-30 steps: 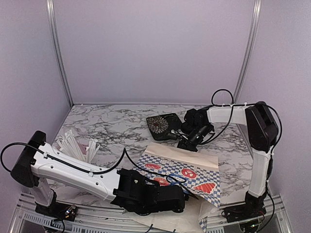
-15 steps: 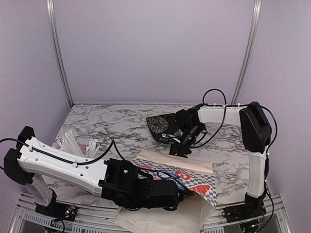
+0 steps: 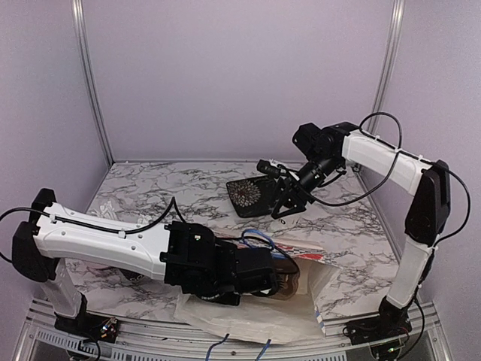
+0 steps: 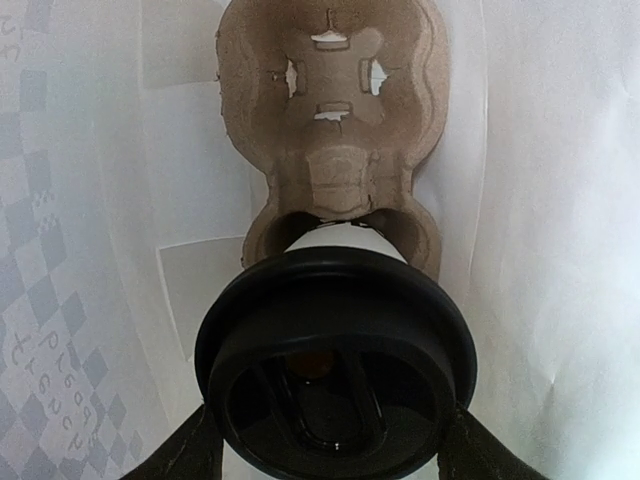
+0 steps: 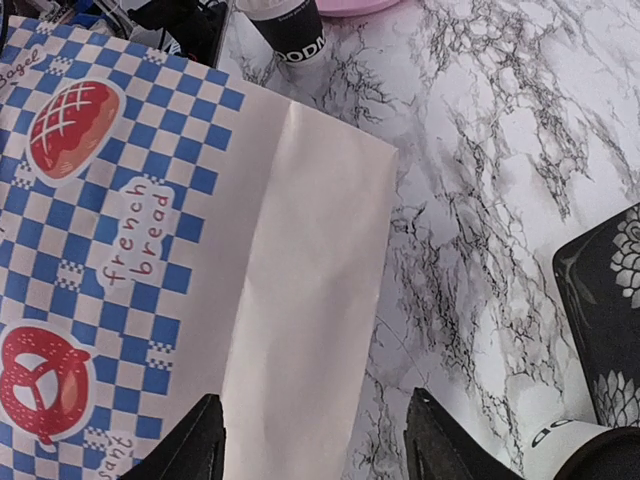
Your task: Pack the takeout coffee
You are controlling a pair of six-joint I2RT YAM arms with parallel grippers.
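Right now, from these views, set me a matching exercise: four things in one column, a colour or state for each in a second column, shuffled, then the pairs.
Column one
1. lidded cup
2. cardboard tray
3. paper bag
4. right pincer

Column two
A. open, holding nothing
B. brown, one pocket empty
C. blue and white checks
D. seated in a tray pocket

Pairs: 1-D, 2-B, 3-C, 4-A
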